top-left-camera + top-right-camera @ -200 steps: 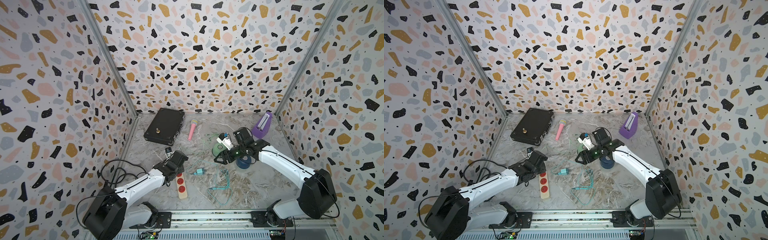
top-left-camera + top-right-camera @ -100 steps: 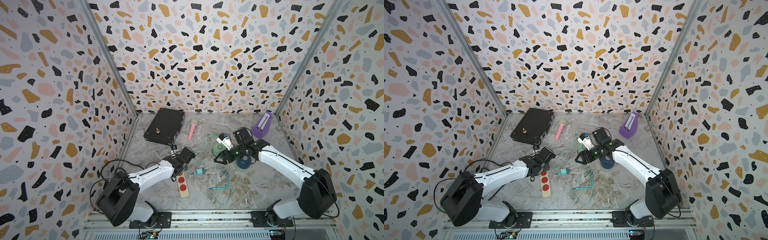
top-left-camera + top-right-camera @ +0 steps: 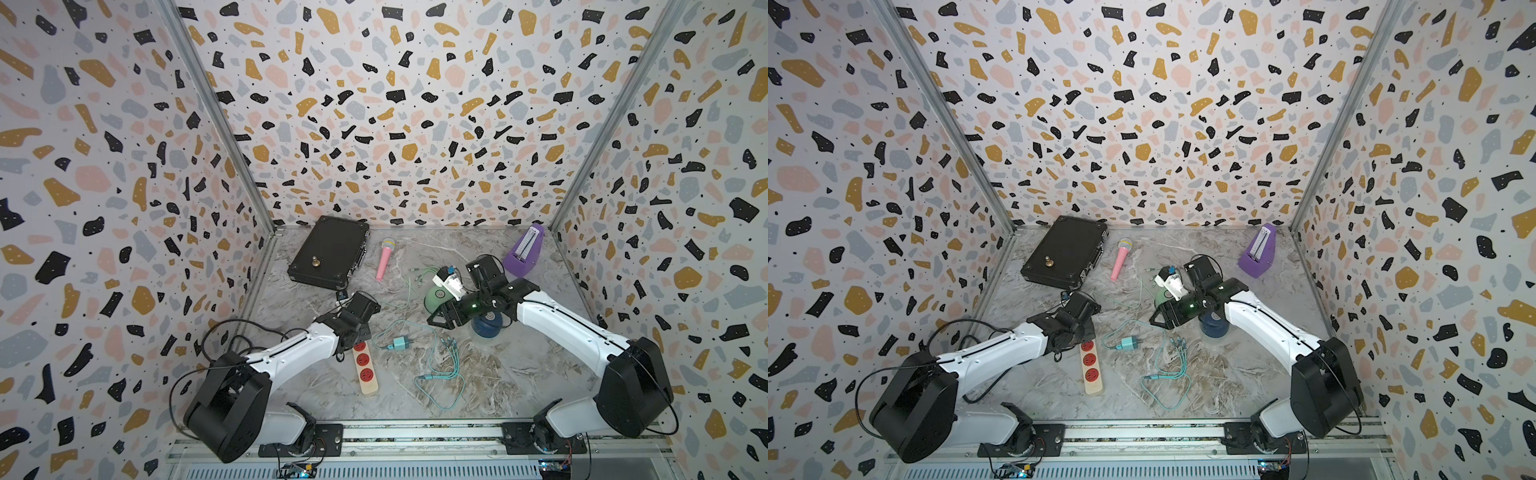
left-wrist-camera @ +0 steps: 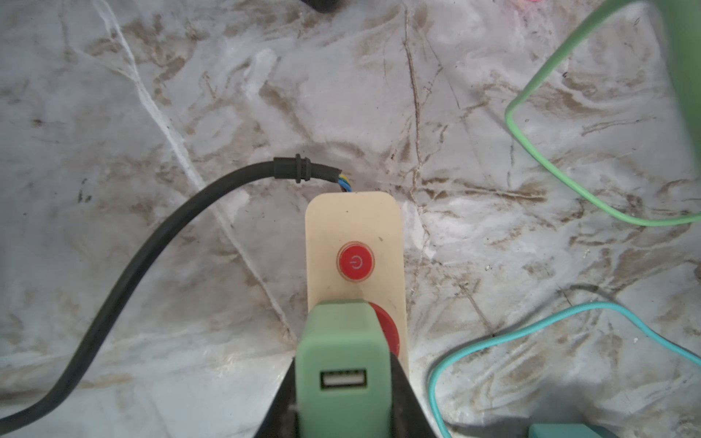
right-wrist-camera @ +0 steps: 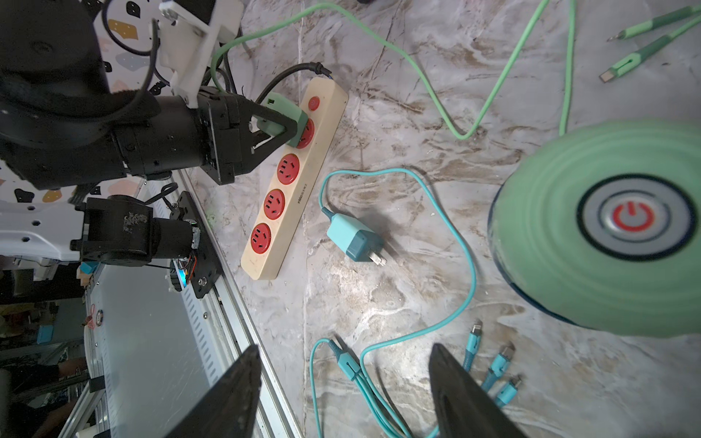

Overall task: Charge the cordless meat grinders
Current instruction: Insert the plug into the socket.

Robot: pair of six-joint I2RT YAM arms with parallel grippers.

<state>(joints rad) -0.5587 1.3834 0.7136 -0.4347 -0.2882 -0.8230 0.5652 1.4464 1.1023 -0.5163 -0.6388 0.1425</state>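
While half-hiding the navy plastic dome grinder (image 3: 487, 327), my right pincer (image 5: 345, 349) is hovering agape, my left pincer (image 5: 292, 132) clamping a green plastic plug adapter (image 4: 343, 349).

The grey marbled worktop (image 3: 519, 374) bears a flat black case (image 3: 328, 257), a pink toy microphone (image 3: 384, 259), a purple metronome (image 3: 524, 257), a mint green plastic dome grinder (image 3: 434, 297) near a dark navy dome grinder (image 3: 484, 330), a cream power strip (image 3: 368, 376) with red sockets, and a teal plug adapter (image 3: 400, 343).

Left arm (image 3: 291, 347) and right arm (image 3: 561, 328) show white links, bulky black joints and black triangular fingers (image 5: 235, 398)
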